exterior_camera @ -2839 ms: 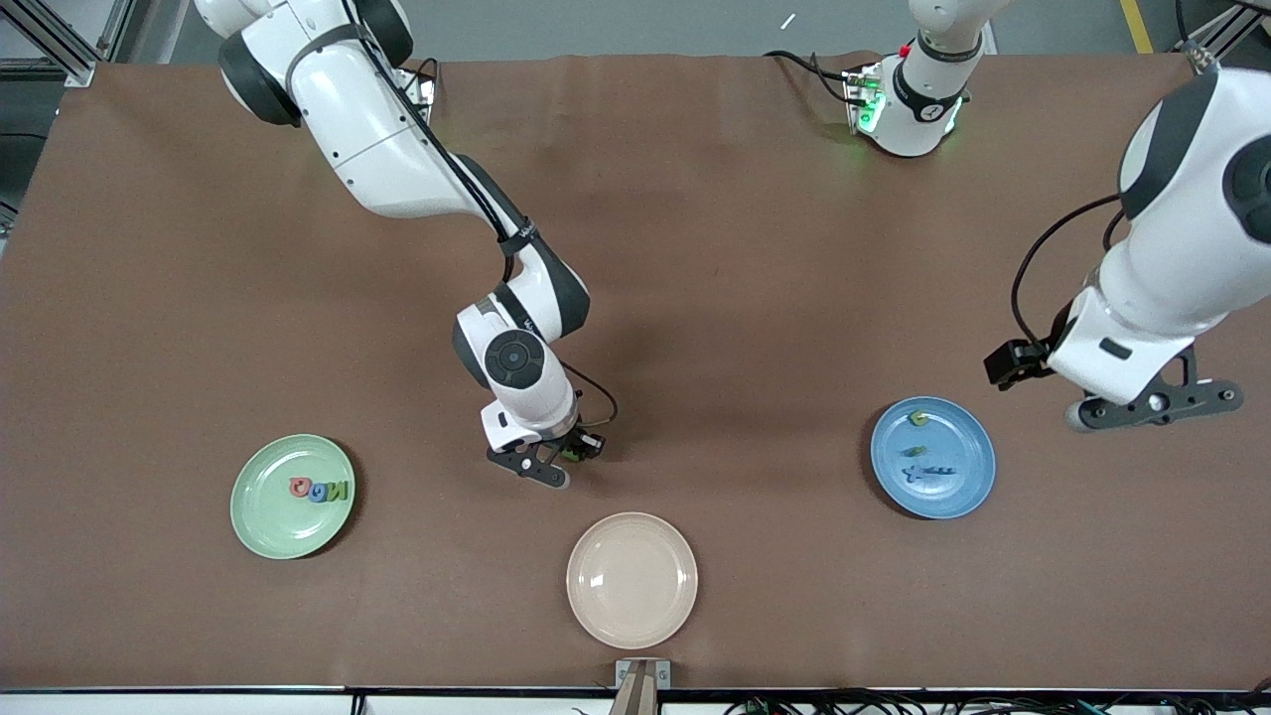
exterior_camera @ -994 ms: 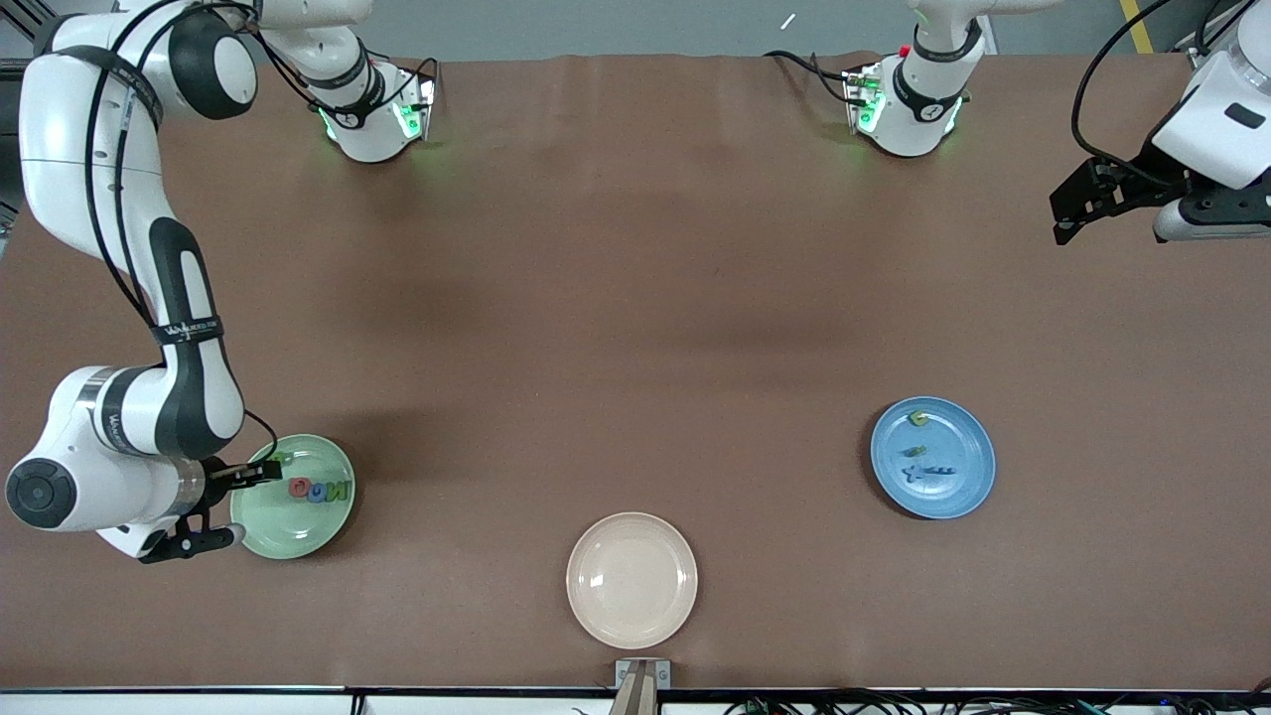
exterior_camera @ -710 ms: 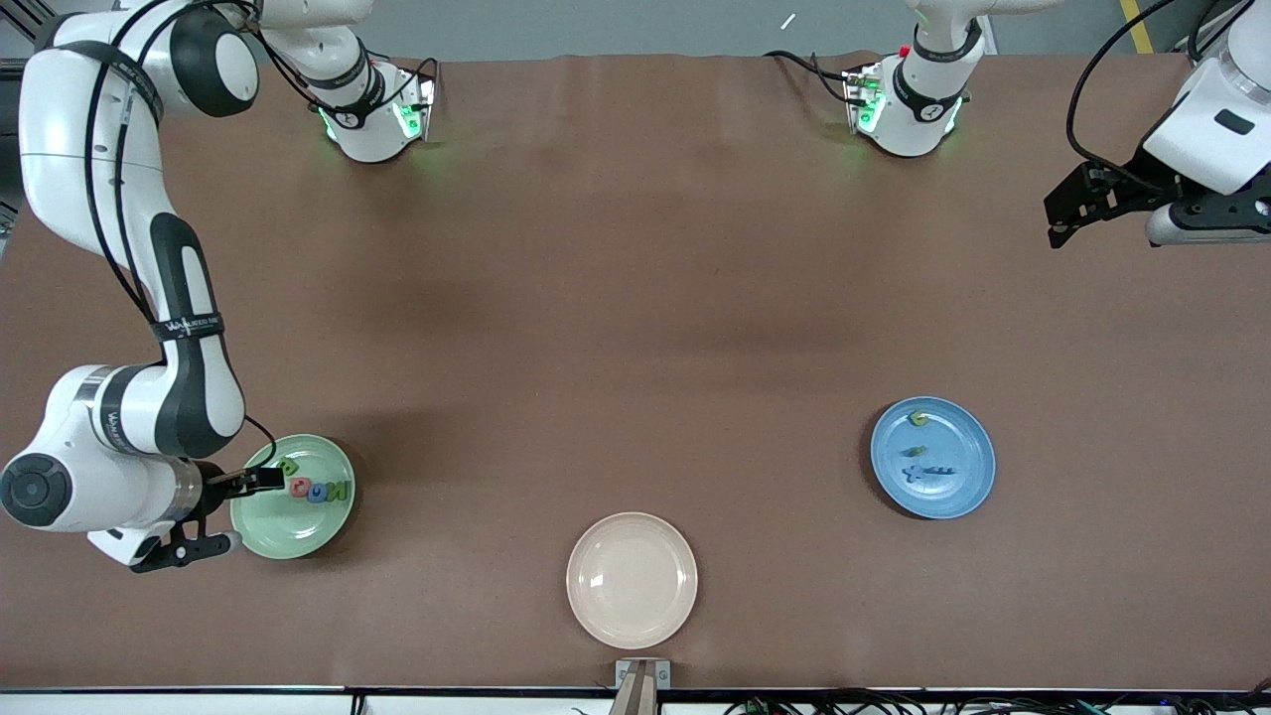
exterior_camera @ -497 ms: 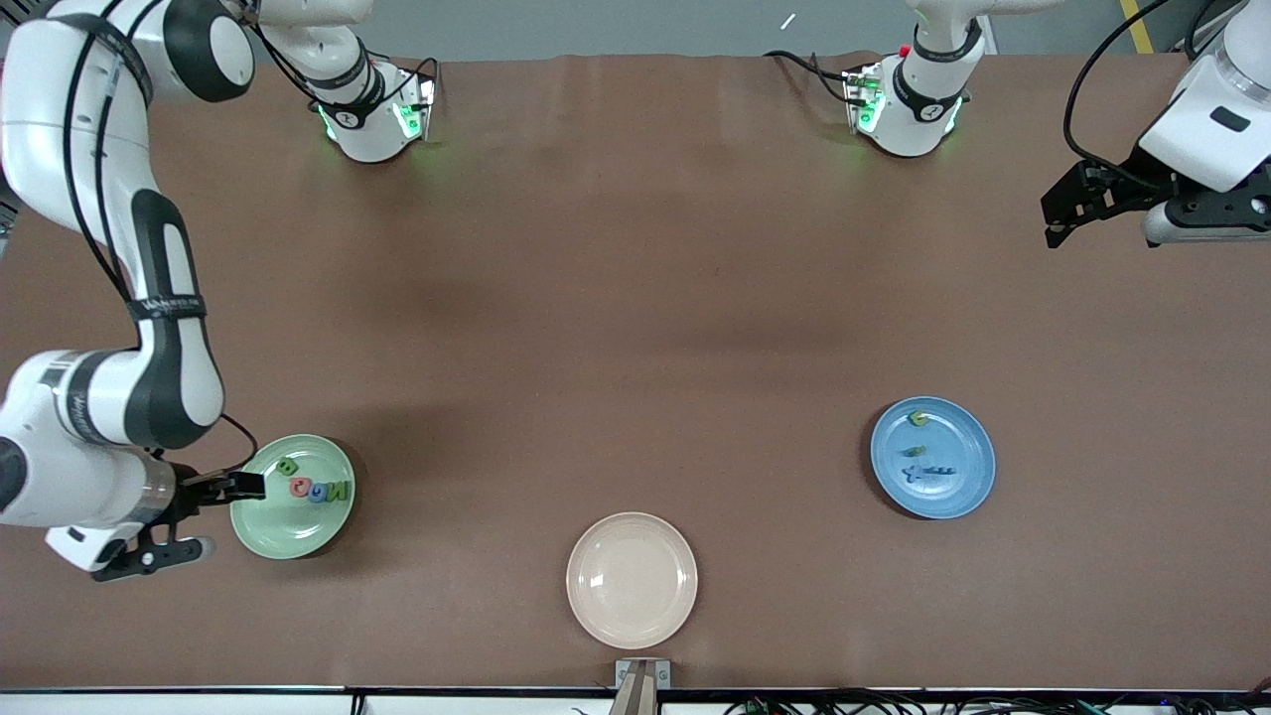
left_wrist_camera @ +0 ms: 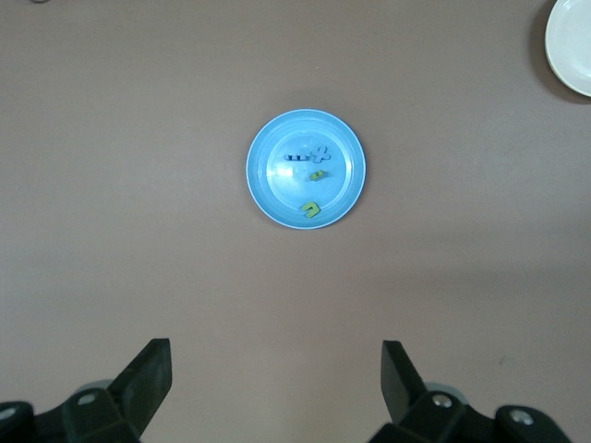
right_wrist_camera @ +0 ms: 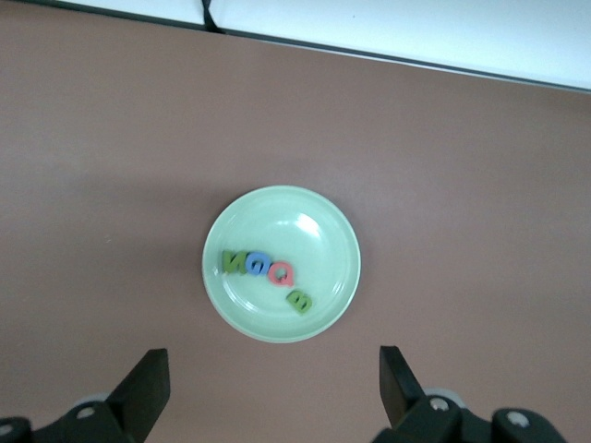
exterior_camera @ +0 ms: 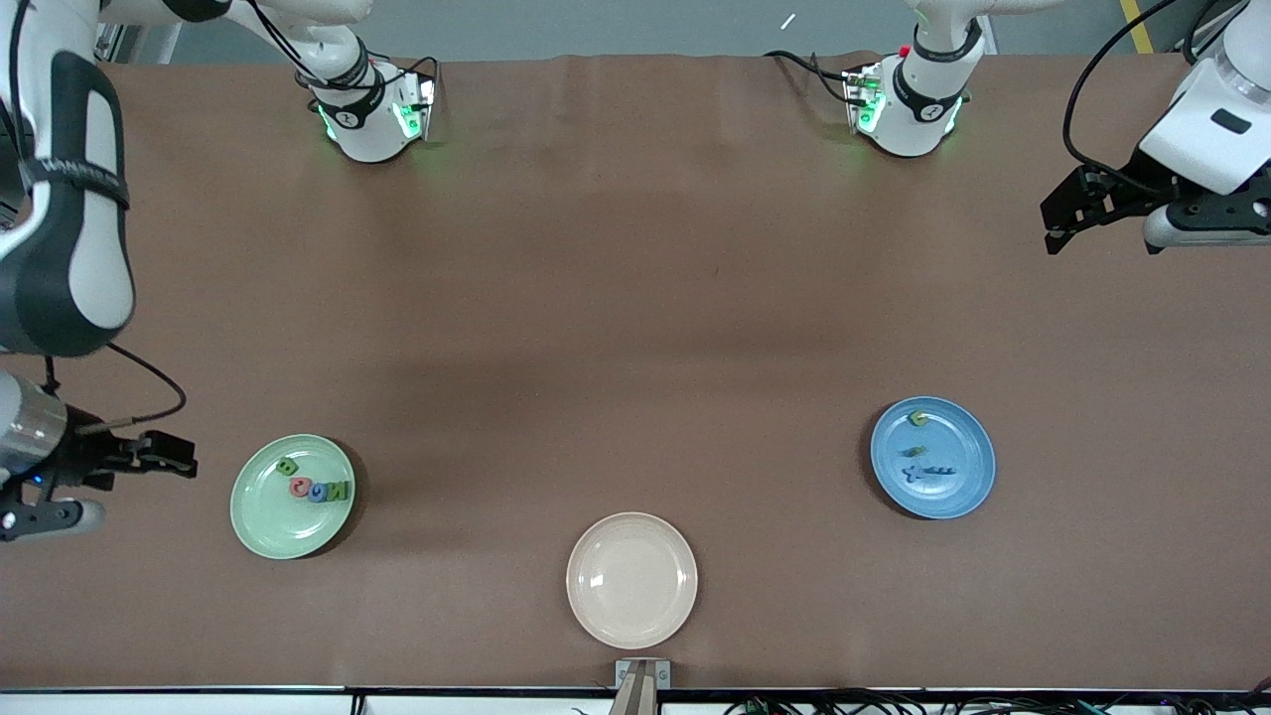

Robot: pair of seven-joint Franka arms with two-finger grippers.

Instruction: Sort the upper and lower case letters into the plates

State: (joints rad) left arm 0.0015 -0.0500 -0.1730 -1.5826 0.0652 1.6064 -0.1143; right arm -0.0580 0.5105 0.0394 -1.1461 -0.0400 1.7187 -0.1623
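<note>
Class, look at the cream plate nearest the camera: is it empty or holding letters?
Empty: the cream plate shows only a bare surface, no letter pieces.

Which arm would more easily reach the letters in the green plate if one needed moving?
Probably the right: the right hand hovers open beside the green plate, while the left hand hangs open at the left arm's end of the table.

The small pieces on the blue plate [exterior_camera: 968,487] are perhaps letters, too tiny to read; the right tool [exterior_camera: 94,492] is cut off at the front view's edge.
</note>
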